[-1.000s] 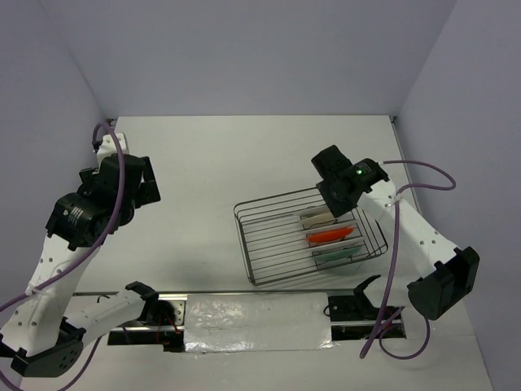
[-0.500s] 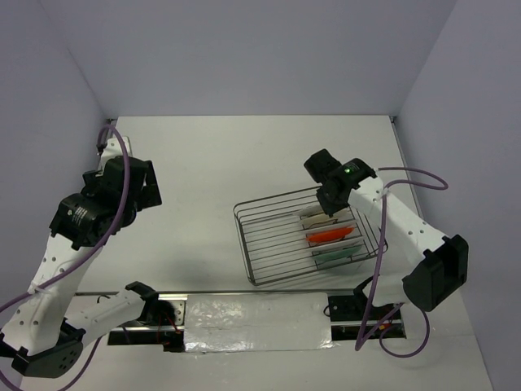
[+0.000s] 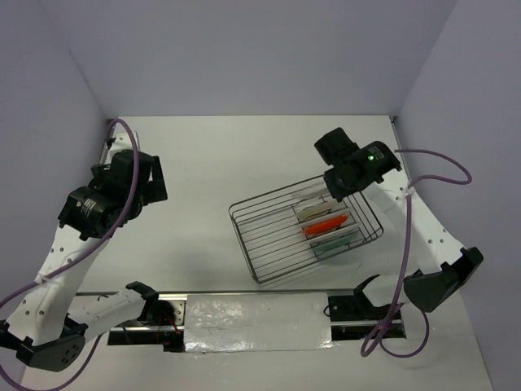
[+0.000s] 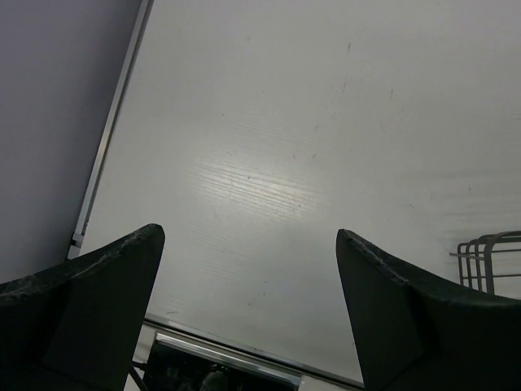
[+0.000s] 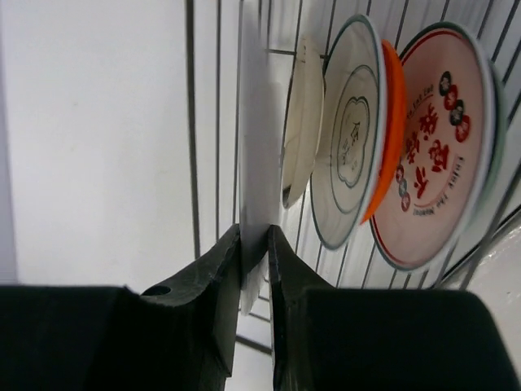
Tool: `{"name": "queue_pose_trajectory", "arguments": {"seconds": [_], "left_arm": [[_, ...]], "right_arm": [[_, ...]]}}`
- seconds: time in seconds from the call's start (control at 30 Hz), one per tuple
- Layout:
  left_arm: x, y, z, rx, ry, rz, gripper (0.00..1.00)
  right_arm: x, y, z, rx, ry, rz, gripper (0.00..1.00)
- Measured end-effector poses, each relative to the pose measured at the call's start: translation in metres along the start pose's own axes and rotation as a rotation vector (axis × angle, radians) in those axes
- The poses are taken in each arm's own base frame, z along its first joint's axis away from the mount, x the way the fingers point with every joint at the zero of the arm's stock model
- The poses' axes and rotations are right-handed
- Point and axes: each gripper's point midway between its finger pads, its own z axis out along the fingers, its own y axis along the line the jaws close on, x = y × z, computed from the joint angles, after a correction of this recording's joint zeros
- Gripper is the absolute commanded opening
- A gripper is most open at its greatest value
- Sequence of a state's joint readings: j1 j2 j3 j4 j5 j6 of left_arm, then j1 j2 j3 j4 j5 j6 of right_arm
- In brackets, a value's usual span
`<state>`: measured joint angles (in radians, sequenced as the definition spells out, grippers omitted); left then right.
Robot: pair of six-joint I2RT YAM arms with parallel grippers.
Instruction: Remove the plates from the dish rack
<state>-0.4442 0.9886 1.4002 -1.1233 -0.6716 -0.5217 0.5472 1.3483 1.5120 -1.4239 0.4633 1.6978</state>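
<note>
My right gripper (image 5: 254, 238) has its jaws pinched narrow on the rim of a pale plate (image 5: 253, 138), which stands edge-on to my wrist camera inside the rack (image 3: 269, 236). I judge the step in hand to be the grip on one plate, with the lift already under way. In a row beside it stand a cream plate (image 5: 299, 122), a white plate (image 5: 346, 138) with an orange plate (image 5: 391, 122) close against its back, and a red-patterned plate (image 5: 427, 155), all upright among the wires. The lift calls for a straight pull up out of the prongs, no tilt, lest the rim catch a wire or drag the rack; then a carry to the bare table (image 3: 212, 163). My wrist view shows the pinch and the motifs. The top view hides the pinch under my wrist, yet gives what the wrist cannot — the whole rack lying askew on the right of the table. My left gripper (image 4: 248, 244) hangs well apart on the left, its jaws wide with nothing between them.
</note>
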Motion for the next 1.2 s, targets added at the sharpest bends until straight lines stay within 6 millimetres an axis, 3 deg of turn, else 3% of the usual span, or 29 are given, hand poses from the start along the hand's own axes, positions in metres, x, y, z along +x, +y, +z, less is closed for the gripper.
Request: {"name": "queue_pose_trajectory", "arguments": {"seconds": [0.17,0.27,0.37,0.43,0.53,0.67,0.73,0.83,0.97,1.07,1.13,1.17,1.2], "left_arm": [[-0.007,-0.019,0.003,0.058,0.020,-0.009,1.00],[-0.026,-0.044,-0.002,0.155,0.013,-0.046,1.00],[-0.056,-0.081,-0.014,0.331,-0.017,-0.124,0.99],[-0.074,-0.106,-0.027,0.461,-0.038,-0.172,0.99],[-0.099,-0.142,-0.053,0.673,-0.059,-0.228,0.99],[-0.117,-0.178,-0.076,0.872,-0.026,-0.255,0.99],[-0.114,-0.192,-0.075,0.922,0.009,-0.238,0.97],[-0.093,-0.210,-0.060,0.948,0.104,-0.206,0.90],[-0.069,-0.214,-0.041,0.899,0.196,-0.175,0.90],[-0.066,-0.209,-0.037,0.871,0.195,-0.153,0.87],[-0.066,-0.206,-0.037,0.861,0.189,-0.154,0.38],[-0.066,-0.205,-0.038,0.863,0.179,-0.141,0.23],[-0.064,-0.203,-0.043,0.883,0.182,-0.128,0.00]], "right_arm": [[-0.025,0.050,-0.053,-0.220,-0.006,0.039,0.00],[-0.039,0.065,-0.080,-0.321,-0.013,0.043,0.00],[-0.046,0.073,-0.098,-0.429,-0.040,-0.103,0.00],[-0.036,0.085,-0.104,-0.567,-0.035,-0.263,0.00],[-0.002,0.098,-0.108,-0.818,0.006,-0.552,0.00],[0.036,0.093,-0.104,-1.057,0.032,-0.792,0.00],[0.047,0.089,-0.107,-1.133,0.048,-0.865,0.00],[0.056,0.100,-0.134,-1.295,0.057,-0.908,0.00],[0.059,0.111,-0.164,-1.451,0.054,-0.907,0.00],[0.061,0.113,-0.164,-1.474,0.063,-0.923,0.00],[0.065,0.115,-0.160,-1.485,0.084,-0.925,0.00],[0.067,0.117,-0.158,-1.487,0.093,-0.925,0.00],[0.064,0.121,-0.146,-1.450,0.081,-0.917,0.03]]}}
